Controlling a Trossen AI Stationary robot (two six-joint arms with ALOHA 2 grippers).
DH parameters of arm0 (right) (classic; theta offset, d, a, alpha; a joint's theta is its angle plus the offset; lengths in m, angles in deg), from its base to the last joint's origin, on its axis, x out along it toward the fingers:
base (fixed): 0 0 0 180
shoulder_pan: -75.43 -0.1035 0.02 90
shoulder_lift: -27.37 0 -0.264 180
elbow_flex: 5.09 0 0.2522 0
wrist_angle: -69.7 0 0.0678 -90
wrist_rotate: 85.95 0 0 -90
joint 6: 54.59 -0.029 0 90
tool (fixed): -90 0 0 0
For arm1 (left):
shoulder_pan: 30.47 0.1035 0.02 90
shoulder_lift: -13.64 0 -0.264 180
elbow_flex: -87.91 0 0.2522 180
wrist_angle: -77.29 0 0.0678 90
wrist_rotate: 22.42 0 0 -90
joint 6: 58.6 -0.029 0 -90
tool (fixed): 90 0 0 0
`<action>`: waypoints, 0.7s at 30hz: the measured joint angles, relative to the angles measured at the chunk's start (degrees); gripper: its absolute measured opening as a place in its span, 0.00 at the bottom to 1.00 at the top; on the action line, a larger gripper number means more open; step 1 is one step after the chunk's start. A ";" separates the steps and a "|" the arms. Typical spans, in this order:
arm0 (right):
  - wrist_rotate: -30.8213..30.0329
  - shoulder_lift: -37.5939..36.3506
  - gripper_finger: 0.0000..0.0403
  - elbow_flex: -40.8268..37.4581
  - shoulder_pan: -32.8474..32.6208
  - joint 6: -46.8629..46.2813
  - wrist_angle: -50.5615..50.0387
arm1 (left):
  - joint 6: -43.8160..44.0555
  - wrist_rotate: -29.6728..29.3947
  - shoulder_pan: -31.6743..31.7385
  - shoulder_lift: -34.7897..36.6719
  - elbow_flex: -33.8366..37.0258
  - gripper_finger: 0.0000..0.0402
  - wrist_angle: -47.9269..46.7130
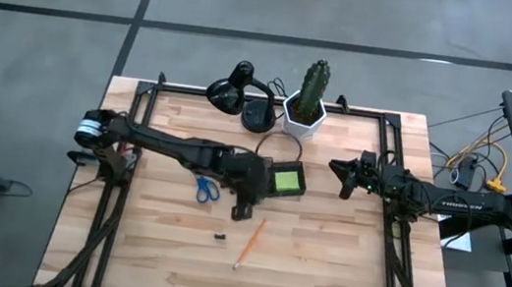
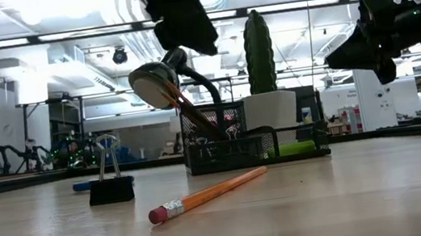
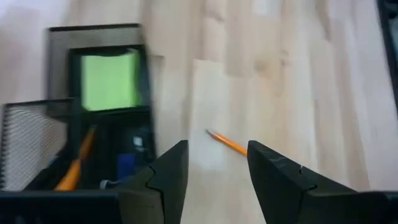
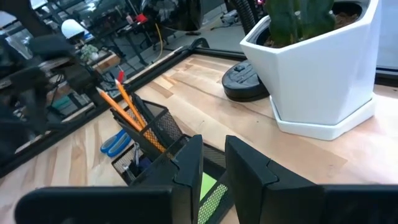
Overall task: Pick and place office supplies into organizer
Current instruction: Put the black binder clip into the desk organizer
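White lettering on the right arm reads like "TROSSEN" in the high view, too small to be sure. The left end effector (image 1: 246, 205) hovers over the black mesh organizer (image 1: 276, 179), fingers parted and holding nothing; the right end effector (image 1: 343, 172) waits nearby, fingers narrow and empty. The green sticky pad (image 1: 286, 179) and two orange pencils (image 4: 127, 107) sit in the organizer. The blue-handled scissors (image 1: 206, 190), a loose pencil (image 1: 250, 243) and a binder clip (image 2: 111, 183), identifiable only in the low view, lie on the tabletop (image 1: 339, 264).
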 joint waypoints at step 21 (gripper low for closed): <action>-0.04 0.26 0.15 0.00 0.04 0.00 -0.31 | 8.21 2.80 -10.74 -0.33 4.86 0.37 -8.55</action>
